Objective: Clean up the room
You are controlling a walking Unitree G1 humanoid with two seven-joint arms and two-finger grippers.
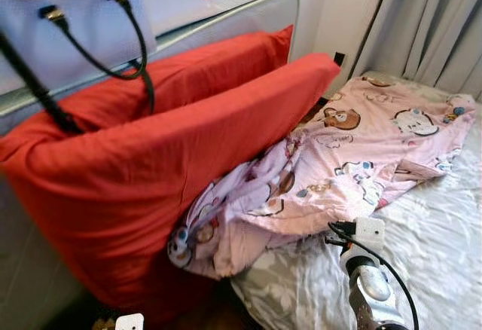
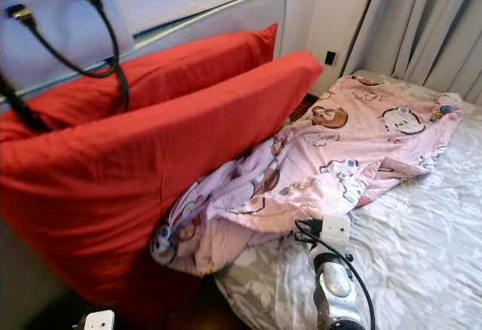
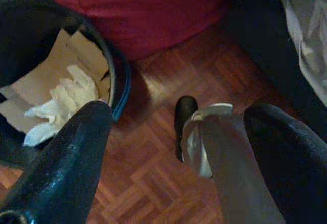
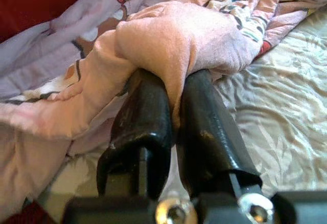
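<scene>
Right gripper (image 4: 173,106) has its two black fingers pressed together on a fold of the pink cartoon-print blanket (image 1: 354,149); fabric bunched over the fingertips. Blanket lies crumpled on the bed, spread across the grey patterned sheet (image 1: 444,247), one end tucked against the red pad (image 1: 143,187). Right arm (image 1: 369,285) comes up from below at the blanket's near edge.

One large red pad, folded double, stands tilted against the headboard (image 1: 226,21). Pale blue handbag (image 1: 75,21) with black straps sits on top at the headboard. Grey curtains (image 1: 429,21) beyond the bed.

Left gripper (image 3: 173,147) hangs low over the parquet floor (image 3: 153,183), fingers spread apart, holding nothing. Next to it a black bin (image 3: 120,81) containing cardboard and crumpled white tissue (image 3: 61,101).
</scene>
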